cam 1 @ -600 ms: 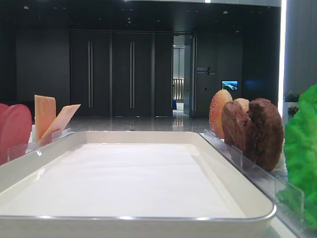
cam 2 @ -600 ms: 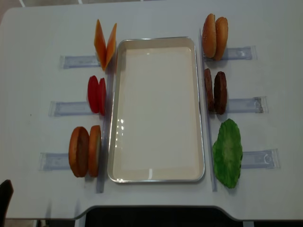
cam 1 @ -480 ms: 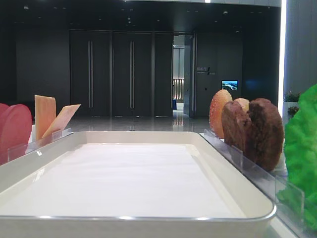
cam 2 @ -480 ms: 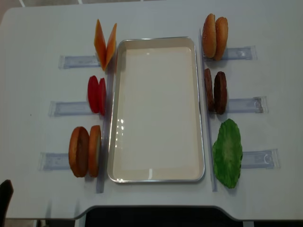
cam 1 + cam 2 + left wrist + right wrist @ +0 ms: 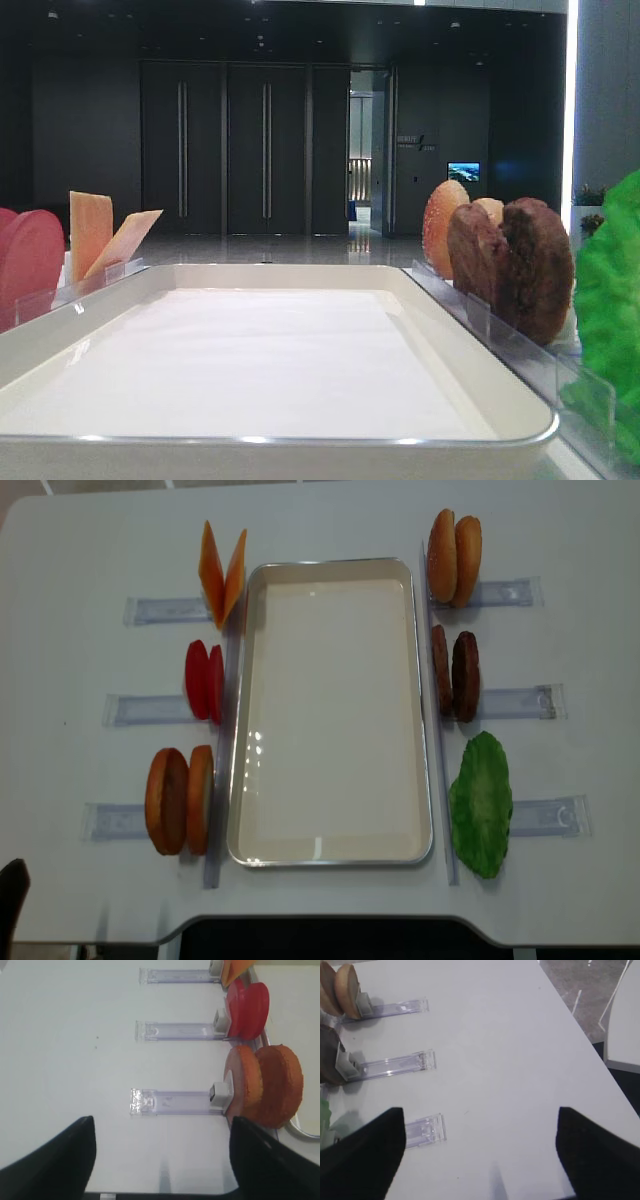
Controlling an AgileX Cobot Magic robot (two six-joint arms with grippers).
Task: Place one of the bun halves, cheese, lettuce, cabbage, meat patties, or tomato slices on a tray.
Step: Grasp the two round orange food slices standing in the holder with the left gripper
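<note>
Tray (image 5: pixel 330 715) is bare mid-desk (image 5: pixel 80 540); nothing placed yet. Left hand (image 5: pixel 160 1160) has its jaws spread wide and holds nothing. It hovers well above the desk's near-left edge, and the bun halves (image 5: pixel 262 1085) standing on edge in their clear holder (image 5: pixel 172 1101) lie just ahead and toward the tray, making them the nearest pick, with the tomato slices (image 5: pixel 247 1010) next beyond. Right hand (image 5: pixel 477 1155) also looks spread and unloaded, though only its dark finger edges show; lettuce (image 5: pixel 480 802) and meat patties (image 5: pixel 455 675) lie inboard on its side.
</note>
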